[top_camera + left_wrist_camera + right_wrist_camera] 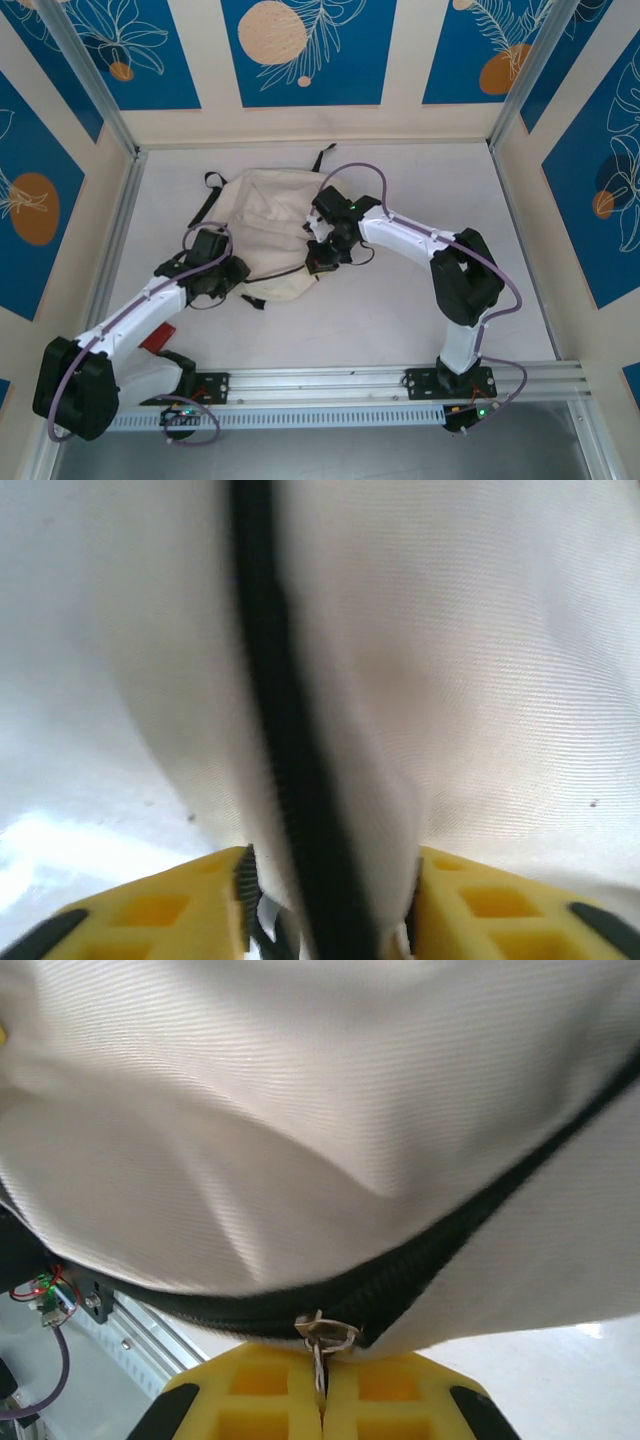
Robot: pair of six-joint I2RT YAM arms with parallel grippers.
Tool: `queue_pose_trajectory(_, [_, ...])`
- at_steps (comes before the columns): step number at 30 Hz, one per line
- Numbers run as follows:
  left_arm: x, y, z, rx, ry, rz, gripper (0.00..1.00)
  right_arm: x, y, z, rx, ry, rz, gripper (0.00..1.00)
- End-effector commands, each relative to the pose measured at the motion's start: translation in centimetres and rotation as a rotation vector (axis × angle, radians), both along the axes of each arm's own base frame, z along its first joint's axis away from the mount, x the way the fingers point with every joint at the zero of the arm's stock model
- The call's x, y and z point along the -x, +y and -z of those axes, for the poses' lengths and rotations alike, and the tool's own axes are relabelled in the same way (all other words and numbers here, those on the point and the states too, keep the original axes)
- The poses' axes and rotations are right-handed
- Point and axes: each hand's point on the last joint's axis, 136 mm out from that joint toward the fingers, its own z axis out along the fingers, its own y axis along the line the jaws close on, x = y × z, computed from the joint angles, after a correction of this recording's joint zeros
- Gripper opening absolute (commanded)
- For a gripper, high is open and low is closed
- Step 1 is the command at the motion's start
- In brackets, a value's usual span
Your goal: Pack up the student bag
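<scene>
The student bag (268, 232), cream fabric with black straps, lies flat in the middle of the table. My left gripper (234, 276) is at its near left edge. In the left wrist view its yellow fingers (190, 905) stand apart, with a fold of cream fabric (480, 680) and the black zipper tape (280, 730) running between them. My right gripper (322, 258) is at the bag's near right side. In the right wrist view this gripper (322, 1365) is shut on the small metal zipper pull (324, 1334), just under the black zipper line (440, 1250).
A black strap (209, 190) trails off the bag's left side and another (323, 155) off its far end. A red object (157, 338) lies beside the left arm. An aluminium rail (350, 382) runs along the near edge, with patterned walls around the table.
</scene>
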Motion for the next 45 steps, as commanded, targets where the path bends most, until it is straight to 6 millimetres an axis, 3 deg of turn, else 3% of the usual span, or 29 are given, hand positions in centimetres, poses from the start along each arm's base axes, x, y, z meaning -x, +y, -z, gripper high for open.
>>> queue_pose_trajectory(1, [1.2, 1.8, -0.9, -0.057, 0.021, -0.037, 0.56, 1.8, 3.8, 0.1, -0.065, 0.046, -0.052, 0.00])
queue_pose_trajectory(4, [1.9, 1.9, -1.4, -0.034, 0.020, -0.061, 0.65, 1.9, 6.6, 0.6, -0.076, 0.040, -0.074, 0.00])
queue_pose_trajectory(10, [2.1, 1.2, -2.2, 0.042, -0.004, -0.080, 0.74, 1.2, 10.6, 0.1, -0.129, 0.030, -0.075, 0.00])
queue_pose_trajectory(16, [0.6, -0.8, -1.9, 0.136, -0.027, -0.055, 0.74, 2.2, 11.8, -0.6, -0.170, 0.053, -0.098, 0.00])
queue_pose_trajectory(18, [0.1, -1.2, -1.5, 0.144, -0.022, -0.053, 0.68, 2.5, 11.4, -0.5, -0.157, 0.063, -0.096, 0.00])
queue_pose_trajectory(23, [-0.3, -0.4, 0.0, 0.083, 0.006, -0.075, 0.38, 3.3, 9.5, -0.1, -0.091, 0.074, -0.089, 0.00])
queue_pose_trajectory(29, [0.3, 0.8, 1.9, 0.000, 0.047, -0.080, 0.06, 2.8, 5.0, 1.8, 0.085, 0.041, -0.043, 0.09])
queue_pose_trajectory(36, [1.3, 1.8, 3.2, -0.056, 0.082, -0.078, 0.00, 0.6, 0.8, 2.8, 0.188, 0.021, 0.050, 0.01])
queue_pose_trajectory(45, [1.6, 1.9, 3.3, -0.060, 0.085, -0.074, 0.00, -2.6, -1.7, 2.9, 0.298, 0.007, 0.198, 0.03])
